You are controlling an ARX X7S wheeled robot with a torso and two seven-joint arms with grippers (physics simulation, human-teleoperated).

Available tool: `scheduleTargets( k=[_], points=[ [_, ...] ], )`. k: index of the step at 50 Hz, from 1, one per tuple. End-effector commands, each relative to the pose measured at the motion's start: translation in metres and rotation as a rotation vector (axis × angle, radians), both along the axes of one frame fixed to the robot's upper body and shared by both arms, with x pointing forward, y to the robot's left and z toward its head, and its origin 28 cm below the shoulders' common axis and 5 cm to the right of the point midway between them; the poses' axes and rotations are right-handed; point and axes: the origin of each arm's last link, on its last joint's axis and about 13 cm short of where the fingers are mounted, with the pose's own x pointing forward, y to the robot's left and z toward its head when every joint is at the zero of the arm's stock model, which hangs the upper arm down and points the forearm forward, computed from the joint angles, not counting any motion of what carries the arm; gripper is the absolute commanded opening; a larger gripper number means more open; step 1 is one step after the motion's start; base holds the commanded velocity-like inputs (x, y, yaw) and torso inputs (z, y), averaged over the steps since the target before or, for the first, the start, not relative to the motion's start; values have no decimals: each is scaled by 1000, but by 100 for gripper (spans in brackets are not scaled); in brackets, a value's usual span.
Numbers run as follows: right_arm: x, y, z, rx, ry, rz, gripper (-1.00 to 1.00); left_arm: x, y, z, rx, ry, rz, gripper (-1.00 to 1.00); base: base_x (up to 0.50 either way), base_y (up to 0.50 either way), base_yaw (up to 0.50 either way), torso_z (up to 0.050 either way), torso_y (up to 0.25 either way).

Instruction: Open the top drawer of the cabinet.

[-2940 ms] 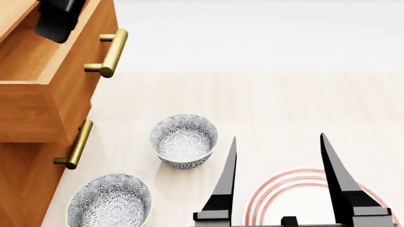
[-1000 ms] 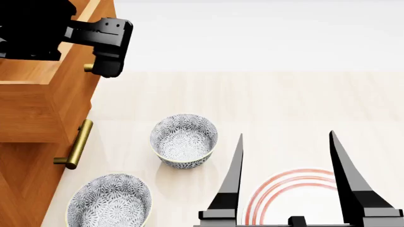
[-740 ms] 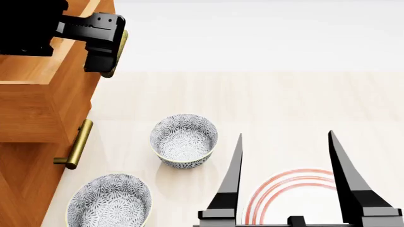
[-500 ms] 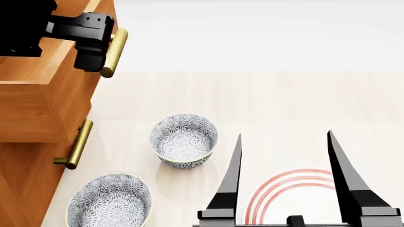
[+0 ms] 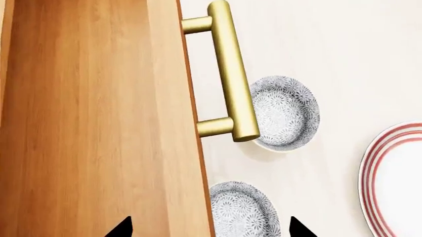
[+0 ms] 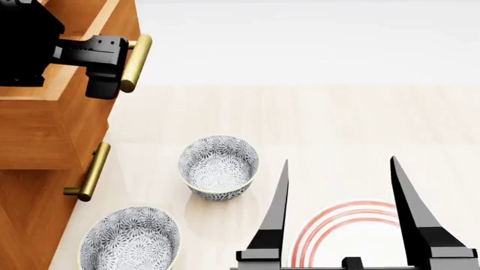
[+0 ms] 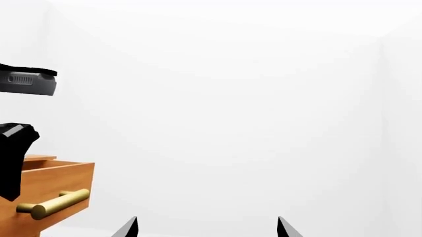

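The top drawer [image 6: 53, 121] of the orange-brown cabinet [image 6: 30, 225] stands pulled out at the upper left, its brass handle [image 6: 136, 62] free. My left gripper [image 6: 102, 79] hangs open just above the drawer's front panel, beside the handle and not touching it. In the left wrist view the drawer front [image 5: 99, 123] and its handle [image 5: 231, 74] lie below, and the open left gripper [image 5: 207, 229] straddles the panel's edge. My right gripper [image 6: 341, 216] is open and empty low over the table. The right wrist view shows the left gripper and the drawer [image 7: 56, 177] far off.
The lower drawer's brass handle [image 6: 90, 171] sticks out below the open drawer. Two patterned bowls [image 6: 218, 166] [image 6: 130, 239] stand in front of the cabinet. A white plate with red rings [image 6: 349, 233] lies under my right gripper.
My left gripper came out over the top handle, then drew back left off it to above the drawer front. The drawer and right gripper have barely moved.
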Motion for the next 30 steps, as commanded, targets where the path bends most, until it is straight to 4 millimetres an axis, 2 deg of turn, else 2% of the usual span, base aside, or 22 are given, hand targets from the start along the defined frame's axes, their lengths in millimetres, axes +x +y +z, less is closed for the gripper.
scheduleTargets(
  k=[1, 30],
  points=[
    [0, -1, 2, 8, -5, 16, 100, 4, -15, 5, -47, -88, -26, 100, 0, 0, 0, 0, 0],
    [-1, -2, 2, 11, -8, 14, 100, 8, -25, -6, -39, -70, -52, 100, 0, 0, 0, 0, 0]
  ],
)
